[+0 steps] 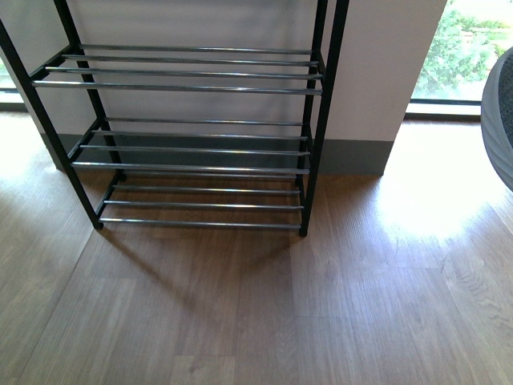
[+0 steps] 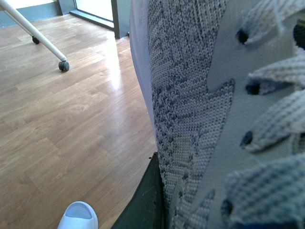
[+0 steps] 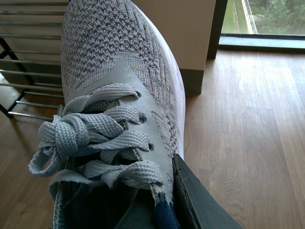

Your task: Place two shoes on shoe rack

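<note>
In the left wrist view one grey knit sneaker [image 2: 200,109] fills the frame, side on, and my left gripper [image 2: 186,205] is shut on it; only one black finger [image 2: 145,202] shows against the knit. My right gripper [image 3: 159,207] is shut on the other grey sneaker [image 3: 114,62] at its collar beside the navy tongue [image 3: 164,215], one black finger [image 3: 198,198] outside, toe towards the shoe rack [image 3: 26,47]. In the front view the black-framed shoe rack [image 1: 192,148] stands ahead with bare silver bars. A grey shoe edge [image 1: 498,112] shows at the far right.
A pale blue slide [image 2: 78,217] lies on the wood floor [image 1: 264,313] below the left gripper. A white leg on a castor [image 2: 63,66] stands further off. Behind the rack is a white wall [image 1: 377,64] with a grey skirting, and a window [image 1: 461,48] to its right.
</note>
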